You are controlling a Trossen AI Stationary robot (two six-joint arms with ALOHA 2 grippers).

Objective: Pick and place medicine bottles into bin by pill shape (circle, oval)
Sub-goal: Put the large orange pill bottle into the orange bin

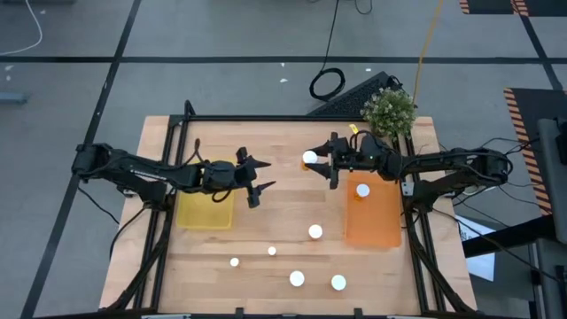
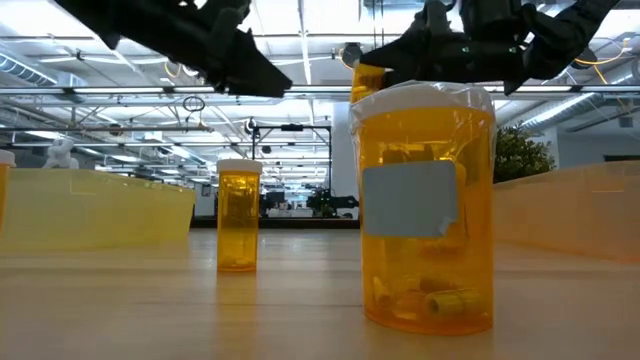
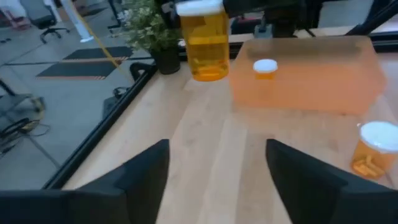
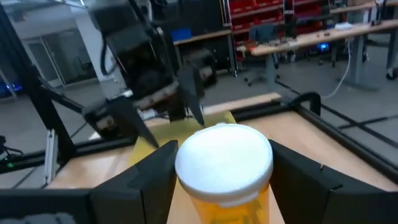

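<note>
The right gripper [image 1: 317,165], just right of centre in the upper half of the high view, is clamped on a medicine bottle [image 1: 309,159] held beside the orange bin [image 1: 372,217]. One bottle [image 1: 363,190] stands inside that bin. The left gripper [image 1: 259,181], left of centre by the yellow bin [image 1: 205,211], hangs with its fingers spread and nothing between them. Five more bottles [image 1: 315,232] stand on the table [image 1: 283,221] across the lower centre of the frame.
</note>
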